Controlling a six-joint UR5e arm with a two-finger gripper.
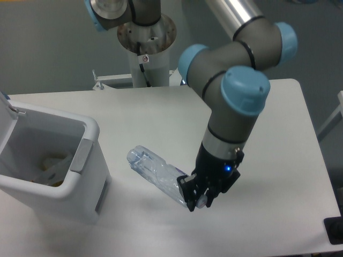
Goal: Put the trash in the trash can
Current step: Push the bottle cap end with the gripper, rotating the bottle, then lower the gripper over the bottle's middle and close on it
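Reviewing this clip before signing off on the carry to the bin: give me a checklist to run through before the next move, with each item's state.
1. Gripper shut on the bottle: ok, fingers clamp its right end.
2. Bottle clear of the table: cannot tell; it sticks out tilted, far end higher.
3. Trash can lid open: ok, the opening faces up.
4. Room inside the can: ok, only some pale trash at the bottom.
5. Path from bottle to can free: ok, nothing lies between them.
6. Grip secure: cannot tell; the bottle is held at one end only and looks crumpled.
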